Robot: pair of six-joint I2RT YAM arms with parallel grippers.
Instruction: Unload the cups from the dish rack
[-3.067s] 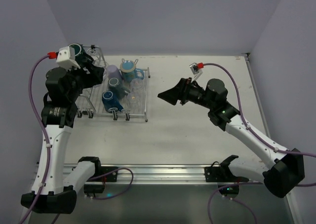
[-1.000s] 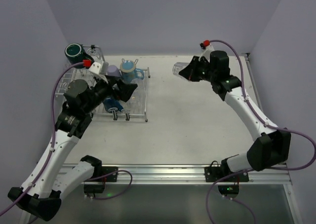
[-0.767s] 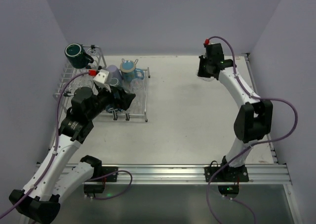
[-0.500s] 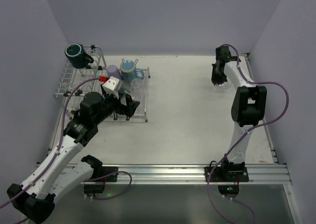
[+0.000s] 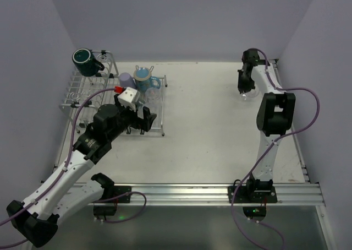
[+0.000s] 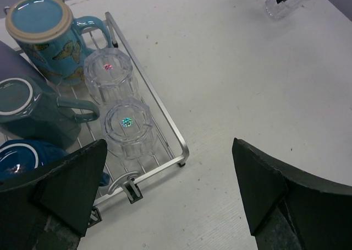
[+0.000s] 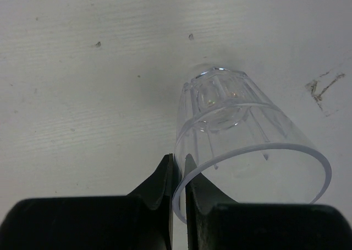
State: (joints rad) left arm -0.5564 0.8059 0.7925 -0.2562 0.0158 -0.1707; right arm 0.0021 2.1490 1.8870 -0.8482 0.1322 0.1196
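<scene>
One clear glass [image 7: 236, 123] stands mouth-up, right tool [image 7: 179, 166] pinching its rim; left tool [image 6: 169, 146] apart.

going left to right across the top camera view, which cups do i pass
dark teal mug → lavender cup → light blue mug → clear glass on the table at far right

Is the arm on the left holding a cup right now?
No, the left end effector is wide open, with nothing held in it.
</scene>
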